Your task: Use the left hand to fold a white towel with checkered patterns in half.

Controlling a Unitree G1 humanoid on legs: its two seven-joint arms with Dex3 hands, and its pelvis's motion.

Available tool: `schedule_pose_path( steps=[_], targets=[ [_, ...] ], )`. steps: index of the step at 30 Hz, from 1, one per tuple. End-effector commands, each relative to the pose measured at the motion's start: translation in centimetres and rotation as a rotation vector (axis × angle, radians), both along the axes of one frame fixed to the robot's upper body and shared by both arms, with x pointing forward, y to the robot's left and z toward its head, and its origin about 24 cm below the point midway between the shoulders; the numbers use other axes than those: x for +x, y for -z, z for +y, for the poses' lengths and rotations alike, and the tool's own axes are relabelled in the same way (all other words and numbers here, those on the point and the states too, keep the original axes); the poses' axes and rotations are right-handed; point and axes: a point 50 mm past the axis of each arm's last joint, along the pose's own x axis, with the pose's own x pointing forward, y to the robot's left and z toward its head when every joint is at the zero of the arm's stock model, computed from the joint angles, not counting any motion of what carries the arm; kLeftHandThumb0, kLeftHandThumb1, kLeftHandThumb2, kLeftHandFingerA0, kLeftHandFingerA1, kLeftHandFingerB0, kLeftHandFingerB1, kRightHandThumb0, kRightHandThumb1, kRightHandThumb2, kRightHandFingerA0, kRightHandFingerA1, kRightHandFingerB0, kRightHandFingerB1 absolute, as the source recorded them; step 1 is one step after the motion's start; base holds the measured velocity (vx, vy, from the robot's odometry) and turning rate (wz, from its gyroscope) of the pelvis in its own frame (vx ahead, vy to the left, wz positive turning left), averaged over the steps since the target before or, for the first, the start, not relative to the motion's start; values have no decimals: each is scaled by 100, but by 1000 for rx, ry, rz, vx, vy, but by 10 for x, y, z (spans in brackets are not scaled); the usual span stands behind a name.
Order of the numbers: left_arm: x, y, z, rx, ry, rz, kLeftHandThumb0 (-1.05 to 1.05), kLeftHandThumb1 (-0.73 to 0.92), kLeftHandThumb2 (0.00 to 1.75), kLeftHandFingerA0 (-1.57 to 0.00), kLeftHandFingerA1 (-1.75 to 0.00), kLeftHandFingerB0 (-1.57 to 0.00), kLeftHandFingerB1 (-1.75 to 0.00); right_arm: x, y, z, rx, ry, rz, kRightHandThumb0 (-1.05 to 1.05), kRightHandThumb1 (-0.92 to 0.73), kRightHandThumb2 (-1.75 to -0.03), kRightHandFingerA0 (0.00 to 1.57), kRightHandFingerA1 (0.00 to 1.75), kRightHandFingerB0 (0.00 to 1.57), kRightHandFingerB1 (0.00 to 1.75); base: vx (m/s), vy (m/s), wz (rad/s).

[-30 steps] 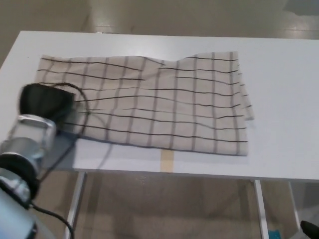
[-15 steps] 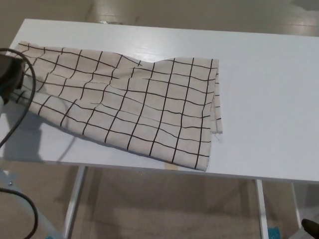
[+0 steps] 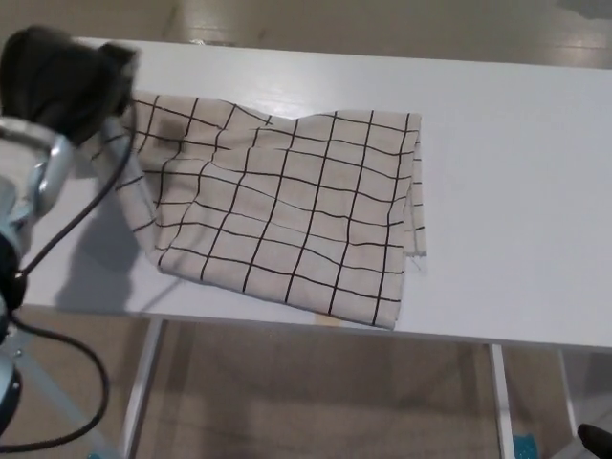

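Here the black left hand (image 3: pixel 62 84) is up at the far left end of the towel (image 3: pixel 282 210). It looks bunched up at the cloth's left edge, and that edge seems lifted and curled there. The fingers blur into one dark lump, but they are pinching the towel. Behind the hand is a shiny silver wrist (image 3: pixel 33 182), and a black cable (image 3: pixel 67 225) hangs down from it in a loop, crossing in front of the table's left end.

The towel is white with thin dark lines that make squares. It lies on the white table (image 3: pixel 516 191), on the left and middle part, with its near corner close to the table's front edge. Its right end lies flat and looks doubled. A dark shadow sits on the table just left of the towel, under the hand.

To the right of the towel the tabletop is bare and white. Below the towel, under the table's front edge, you can see thin metal table legs (image 3: pixel 143 382) and a tan floor (image 3: pixel 316 392).
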Motion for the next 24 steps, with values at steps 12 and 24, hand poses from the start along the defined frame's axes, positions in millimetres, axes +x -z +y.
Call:
schedule_pose_path(
  steps=[12,24],
  targets=[
    [-39,-120,-112,-423,526,-408,-20,64,56,-82,-175,-58,-175,-3,-1,-1,-20,2,4,-44,-49,-84,53,67,43,57,0,0,0],
    [-62,-68,-180,-270,740,-333,-18,59,57,-92,-175,-72,-168,-1,-2,1,-10,1,-9,-45,-50,-85,55,69,45,58,0,0,0]
  ],
)
